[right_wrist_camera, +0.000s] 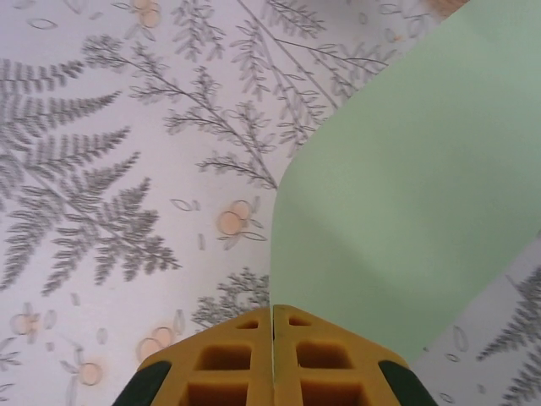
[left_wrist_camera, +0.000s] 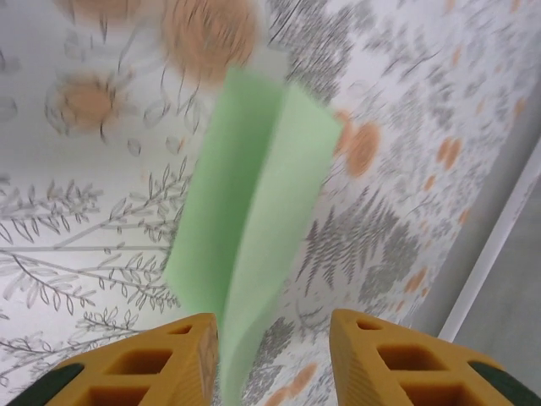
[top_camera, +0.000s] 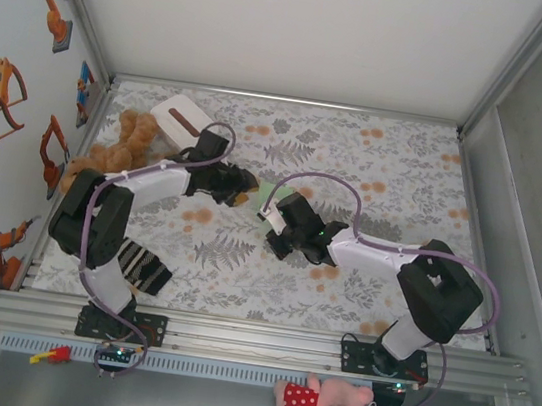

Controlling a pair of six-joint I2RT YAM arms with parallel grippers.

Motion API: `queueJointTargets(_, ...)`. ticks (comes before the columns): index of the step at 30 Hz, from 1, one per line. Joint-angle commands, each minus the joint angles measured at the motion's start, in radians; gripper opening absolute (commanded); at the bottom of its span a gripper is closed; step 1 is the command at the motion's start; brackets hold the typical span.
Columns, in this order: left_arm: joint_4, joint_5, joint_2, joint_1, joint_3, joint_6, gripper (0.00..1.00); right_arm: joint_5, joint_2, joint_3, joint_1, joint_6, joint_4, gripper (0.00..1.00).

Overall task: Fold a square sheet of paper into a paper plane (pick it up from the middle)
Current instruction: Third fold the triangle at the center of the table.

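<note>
Pinches the near edge of the green paper [right_wrist_camera: 406, 194] in the right gripper [right_wrist_camera: 272, 355], closed flat on it, with just a thin green line showing between the yellow fingers [right_wrist_camera: 228, 364]. Holds the left gripper [left_wrist_camera: 275, 364] open, with a clear gap between its fingers and the creased paper running down into that gap, close against the finger on the left of that view; cannot tell whether touching. Seen from above, sits with the paper between the two grippers, over the middle of the flower-print table [top_camera: 387, 169]. Farther out, at the far left: a white box [top_camera: 184, 120] with a dark slot, just beside a brown teddy bear [top_camera: 122, 147]. Near the left arm's base, a striped dark cloth [top_camera: 144, 266]. Off the table, in front of the rail, a pink toy pig [top_camera: 323, 404] in a red dotted dress
</note>
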Motion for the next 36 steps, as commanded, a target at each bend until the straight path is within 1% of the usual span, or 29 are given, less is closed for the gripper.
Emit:
queueJointTargets(1,-0.006,-0.019,-0.032,-0.002,0.0,0.061,0.4,-0.136,0.022,0.018,-0.008,0.083,0.009,0.0)
queueJointTargets(6,0.037,0.022,0.025,-0.007,0.018,0.058,0.37,-0.245,0.031,-0.005,-0.022,0.152,0.058,0.0)
queueJointTargets(12,0.036,0.046,0.126,-0.032,0.065,0.059,0.29,-0.341,0.046,-0.015,-0.044,0.203,0.093,0.0)
queueJointTargets(16,-0.004,0.039,0.185,-0.044,0.095,0.079,0.24,-0.361,0.075,-0.002,-0.051,0.211,0.087,0.0)
queueJointTargets(20,-0.046,0.022,0.225,-0.045,0.115,0.103,0.22,-0.391,0.103,0.009,-0.059,0.228,0.09,0.0)
queueJointTargets(25,-0.186,-0.009,0.29,-0.051,0.184,0.177,0.19,-0.418,0.13,0.022,-0.076,0.252,0.092,0.0)
queueJointTargets(36,-0.317,-0.047,0.38,-0.066,0.256,0.258,0.14,-0.405,0.154,0.063,-0.119,0.288,0.063,0.0)
